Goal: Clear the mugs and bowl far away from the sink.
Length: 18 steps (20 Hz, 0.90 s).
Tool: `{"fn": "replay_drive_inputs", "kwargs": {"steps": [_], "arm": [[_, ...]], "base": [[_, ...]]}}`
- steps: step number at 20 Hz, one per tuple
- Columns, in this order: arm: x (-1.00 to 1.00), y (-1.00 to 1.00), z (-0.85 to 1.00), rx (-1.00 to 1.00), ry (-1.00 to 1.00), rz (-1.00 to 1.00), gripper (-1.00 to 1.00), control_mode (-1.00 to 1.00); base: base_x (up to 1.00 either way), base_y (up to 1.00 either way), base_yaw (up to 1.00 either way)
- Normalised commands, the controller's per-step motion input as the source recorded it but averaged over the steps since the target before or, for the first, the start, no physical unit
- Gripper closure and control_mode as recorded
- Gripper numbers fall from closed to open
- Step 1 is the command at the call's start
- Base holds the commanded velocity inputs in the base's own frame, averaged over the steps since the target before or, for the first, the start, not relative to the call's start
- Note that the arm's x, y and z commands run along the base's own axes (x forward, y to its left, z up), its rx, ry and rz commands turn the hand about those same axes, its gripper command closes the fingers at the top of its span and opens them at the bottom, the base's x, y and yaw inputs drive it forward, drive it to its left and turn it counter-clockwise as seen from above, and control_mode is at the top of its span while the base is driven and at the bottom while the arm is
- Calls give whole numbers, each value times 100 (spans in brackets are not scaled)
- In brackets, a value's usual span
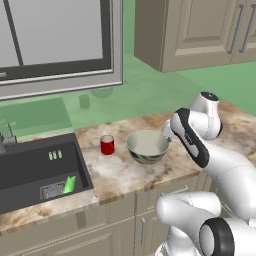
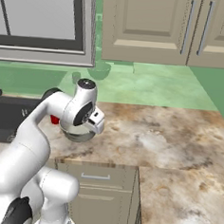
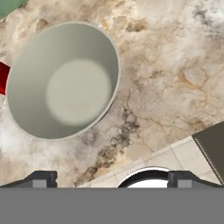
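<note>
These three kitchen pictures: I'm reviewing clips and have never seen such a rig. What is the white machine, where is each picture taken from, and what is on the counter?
The white machine is a robot arm on a mobile base, in a rendered kitchen. Two pictures come from cameras riding on the base, behind the arm to its left and right, so they show the same scene from two sides. The third looks out from the hand itself, along the gripper; the two dark fingertips at its bottom stand wide apart with nothing between them.

On the marbled counter stands a wide cream-insided bowl, seen from above in the hand view. A red mug stands beside it, towards the dark sink. A green mug lies tilted inside the sink basin. Nothing is held; the hand hangs above the counter near the bowl.
</note>
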Motion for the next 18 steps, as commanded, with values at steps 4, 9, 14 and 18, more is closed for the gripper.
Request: {"fn": "replay_drive_inputs", "kwargs": {"steps": [4,9,14,18], "arm": [[23,0,-12,0,0,0,-100,-100],[17,-3,-15,0,0,0,-100,-100],[11,-6,-16,0,0,0,-100,-100],[12,0,-13,0,0,0,-100,-100]], "base": [[0,0,0],[0,0,0],[0,0,0],[0,0,0]]}}
